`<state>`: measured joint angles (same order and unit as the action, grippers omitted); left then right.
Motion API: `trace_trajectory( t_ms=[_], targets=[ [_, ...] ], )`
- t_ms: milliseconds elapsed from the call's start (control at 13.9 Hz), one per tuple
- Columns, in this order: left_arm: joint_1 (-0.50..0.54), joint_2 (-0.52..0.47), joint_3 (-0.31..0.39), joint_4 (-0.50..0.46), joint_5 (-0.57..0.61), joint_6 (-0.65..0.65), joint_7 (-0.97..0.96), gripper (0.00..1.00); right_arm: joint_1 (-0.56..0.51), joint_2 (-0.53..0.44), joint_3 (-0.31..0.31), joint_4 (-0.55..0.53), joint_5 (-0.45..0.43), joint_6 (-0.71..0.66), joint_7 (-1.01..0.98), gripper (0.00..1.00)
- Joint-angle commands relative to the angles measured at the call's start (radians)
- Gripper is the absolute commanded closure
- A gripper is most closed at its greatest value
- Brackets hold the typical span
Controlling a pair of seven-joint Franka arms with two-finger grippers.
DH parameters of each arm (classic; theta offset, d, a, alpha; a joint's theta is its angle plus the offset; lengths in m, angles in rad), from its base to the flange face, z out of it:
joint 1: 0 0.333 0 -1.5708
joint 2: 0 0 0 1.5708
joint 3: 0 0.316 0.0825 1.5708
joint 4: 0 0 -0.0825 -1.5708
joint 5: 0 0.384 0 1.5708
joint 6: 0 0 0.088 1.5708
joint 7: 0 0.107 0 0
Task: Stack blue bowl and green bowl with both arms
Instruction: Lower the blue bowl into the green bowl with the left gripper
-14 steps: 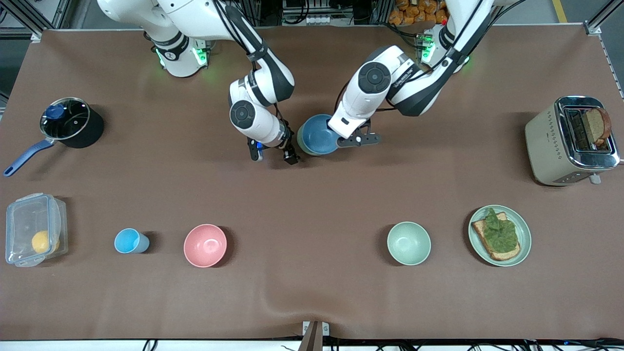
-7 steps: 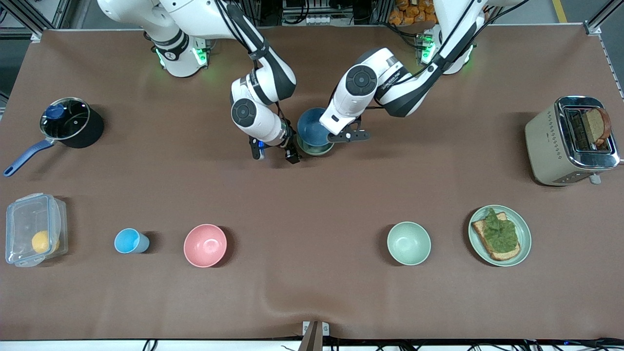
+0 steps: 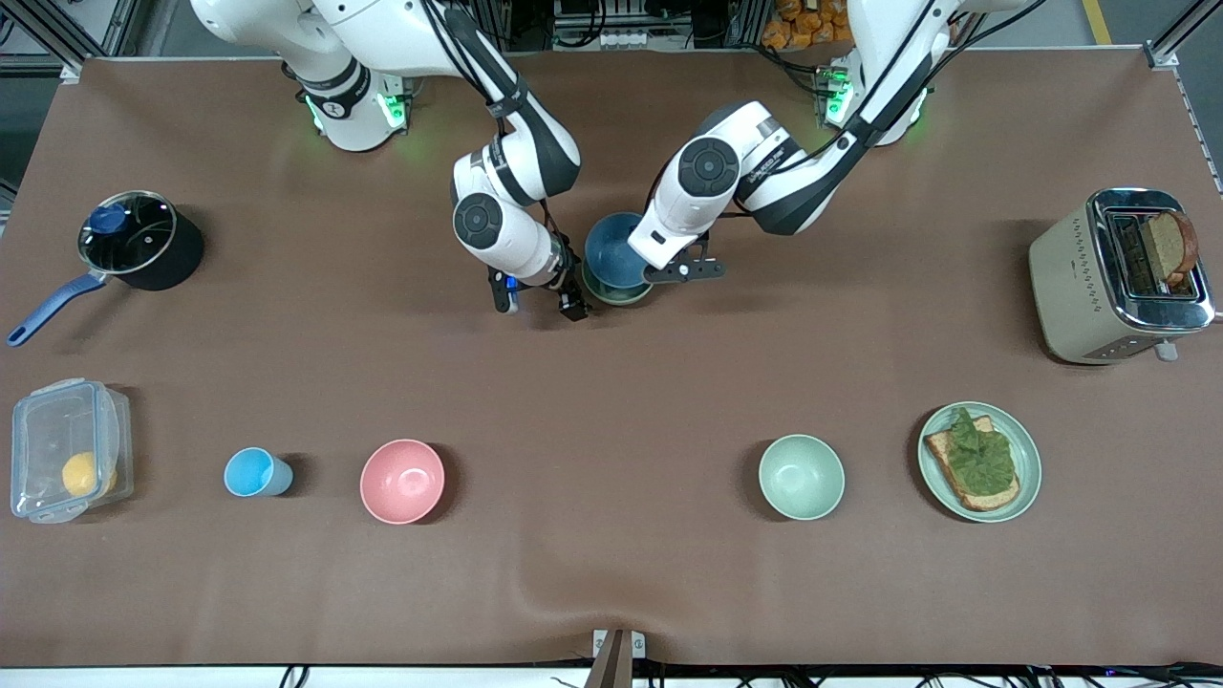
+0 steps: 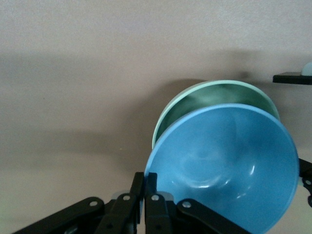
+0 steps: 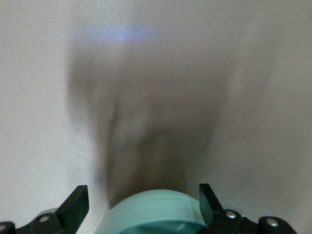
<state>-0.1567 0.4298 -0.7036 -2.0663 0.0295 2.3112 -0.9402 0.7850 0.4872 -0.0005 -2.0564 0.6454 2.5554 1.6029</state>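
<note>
Left gripper (image 4: 145, 187) holds the blue bowl (image 3: 611, 256) by its rim, jaws clenched on the rim edge, one finger inside and one outside. The bowl sits tilted over the green bowl (image 3: 619, 291), lower side already within the green rim, upper side raised; left wrist view shows a crescent of green interior exposed at the part of the rim away from the grip. Judgement: the rim pinch forces the tilt, so the bowl will likely drop level only on release.

Right gripper (image 5: 141, 207) is at the green bowl's side toward the right arm's end of the bench, down at bench level. Jaws spread wide, straddling the green wall without visible contact: released, not grasping. Judgement: it is placed there to brace or steady the lower bowl while the blue one seats.

Both bowls rest mid-bench, between the two arm bases, well apart from the pink bowl (image 3: 402, 481) and mint bowl (image 3: 802, 477)

Stack nearly complete; release of the blue bowl not yet done
</note>
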Motion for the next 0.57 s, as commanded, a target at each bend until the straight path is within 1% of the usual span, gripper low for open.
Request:
trace_trajectory(
  t_ms=[0, 72, 143, 215, 287, 430, 502],
  targets=[
    [0.003, 0.023, -0.002, 0.012, 0.023, 0.011, -0.006, 1.0, 0.008, -0.004, 0.002, -0.01, 0.02, 0.022, 0.011, 0.0],
    [0.009, 0.036, -0.001, 0.02, 0.041, 0.011, 0.0, 1.0, 0.007, -0.002, 0.002, -0.01, 0.02, 0.022, 0.011, 0.0],
    [0.016, 0.052, 0.001, 0.032, 0.05, 0.011, 0.001, 0.96, 0.007, -0.004, 0.002, -0.01, 0.02, 0.022, 0.011, 0.0],
    [0.014, 0.053, 0.003, 0.04, 0.05, 0.011, 0.0, 0.38, 0.007, -0.004, 0.002, -0.01, 0.02, 0.022, 0.011, 0.0],
    [-0.001, 0.046, 0.003, 0.041, 0.052, 0.008, -0.008, 0.0, 0.007, -0.004, 0.002, -0.01, 0.02, 0.022, 0.011, 0.0],
    [-0.001, 0.037, 0.003, 0.054, 0.052, 0.002, -0.04, 0.0, 0.007, -0.004, 0.0, -0.01, 0.02, 0.02, 0.011, 0.0],
    [0.0, 0.035, 0.001, 0.078, 0.052, -0.025, -0.054, 0.0, 0.007, -0.004, 0.0, -0.01, 0.02, 0.019, 0.011, 0.0]
  ],
)
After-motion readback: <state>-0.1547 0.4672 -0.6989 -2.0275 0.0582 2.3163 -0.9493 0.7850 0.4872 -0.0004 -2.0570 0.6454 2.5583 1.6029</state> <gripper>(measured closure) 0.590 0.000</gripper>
